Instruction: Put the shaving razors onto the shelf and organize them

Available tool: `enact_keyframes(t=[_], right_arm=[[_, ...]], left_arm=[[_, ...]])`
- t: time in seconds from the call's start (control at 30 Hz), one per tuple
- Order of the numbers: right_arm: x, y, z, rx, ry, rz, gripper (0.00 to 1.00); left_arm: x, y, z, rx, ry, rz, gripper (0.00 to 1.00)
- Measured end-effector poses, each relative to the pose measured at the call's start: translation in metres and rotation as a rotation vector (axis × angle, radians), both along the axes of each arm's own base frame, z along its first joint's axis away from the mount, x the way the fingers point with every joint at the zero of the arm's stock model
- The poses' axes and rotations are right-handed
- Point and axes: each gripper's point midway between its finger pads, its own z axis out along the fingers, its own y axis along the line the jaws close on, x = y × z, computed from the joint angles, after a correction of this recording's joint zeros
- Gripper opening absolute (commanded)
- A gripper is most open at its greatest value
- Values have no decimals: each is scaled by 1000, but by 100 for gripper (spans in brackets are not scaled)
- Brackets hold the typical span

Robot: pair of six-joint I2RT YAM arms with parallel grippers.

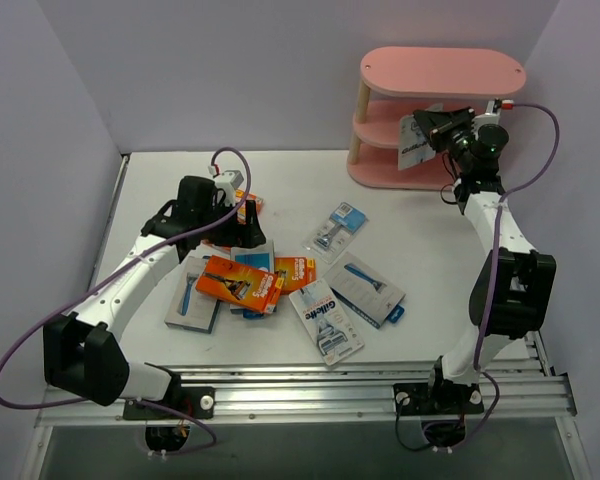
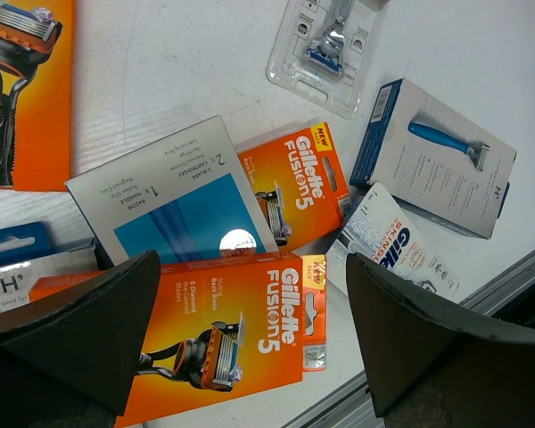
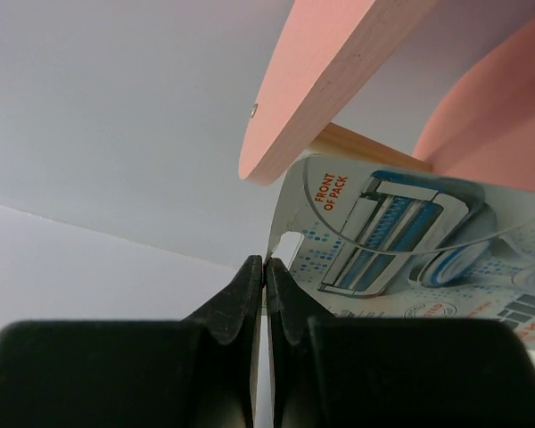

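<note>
Right hand (image 3: pixel 266 276) pinches a razor card (image 3: pixel 401 241) beside the pink shelf (image 1: pixel 440 68); left hand (image 2: pixel 251 294) gapes wide above an orange box (image 2: pixel 223 343) on the surface (image 1: pixel 430 230).

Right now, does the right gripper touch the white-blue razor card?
Touching: the right wrist view shows the right gripper shut on the razor card at its edge.
</note>
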Motion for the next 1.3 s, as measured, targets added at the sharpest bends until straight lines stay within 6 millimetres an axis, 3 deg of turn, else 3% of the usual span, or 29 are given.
enact_keyframes(t=[0.2,0.73,0.83,0.93,1.3], right_arm=[[6,1,4,-4,-18,16,0],[2,7,47,-11,-147,52,0],[1,7,39,-12,-151,53,0],[-2,8,16,-1,-127,61,0],[-21,7,8,-21,-175,68,0]], left_arm=[[0,0,-1,1,3,0,94],[1,-1,-5,5,13,-1,94],[1,-1,-6,6,17,-1,94],[1,-1,-6,6,17,-1,94],[1,-1,-6,4,18,-3,94]])
